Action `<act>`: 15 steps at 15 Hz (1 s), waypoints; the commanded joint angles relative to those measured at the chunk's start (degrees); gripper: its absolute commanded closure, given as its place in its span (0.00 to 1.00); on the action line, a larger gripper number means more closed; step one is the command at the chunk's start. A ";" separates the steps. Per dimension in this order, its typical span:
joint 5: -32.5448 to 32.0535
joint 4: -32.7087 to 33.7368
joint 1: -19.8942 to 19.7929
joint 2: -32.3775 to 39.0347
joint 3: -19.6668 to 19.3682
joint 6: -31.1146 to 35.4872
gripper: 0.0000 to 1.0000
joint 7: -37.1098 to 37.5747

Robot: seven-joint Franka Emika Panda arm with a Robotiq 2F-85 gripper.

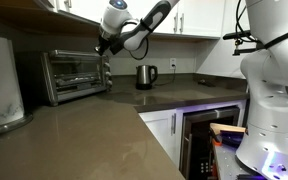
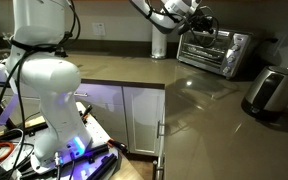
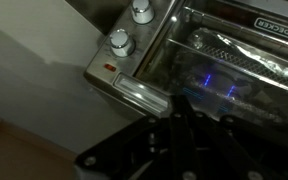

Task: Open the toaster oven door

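Observation:
The toaster oven stands on the counter against the back wall in both exterior views. Its dark glass door looks closed against the body, and knobs sit beside it. The silver bar handle runs along the door's edge. My gripper hovers at the oven's upper corner on the knob side. In the wrist view its dark fingers lie close together, tips right at the handle. Whether they clamp the bar is too dark to tell.
A steel kettle stands on the counter next to the oven. A steel toaster sits nearer on the same counter. Upper cabinets hang close above the arm. A white robot base stands by the lower cabinets.

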 commanded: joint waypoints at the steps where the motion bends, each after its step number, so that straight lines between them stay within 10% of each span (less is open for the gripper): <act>1: -5.18 0.67 2.68 -2.30 -3.12 -2.67 0.97 1.33; 15: -2.81 11.95 -0.81 12.99 -5.84 9.25 0.96 9.16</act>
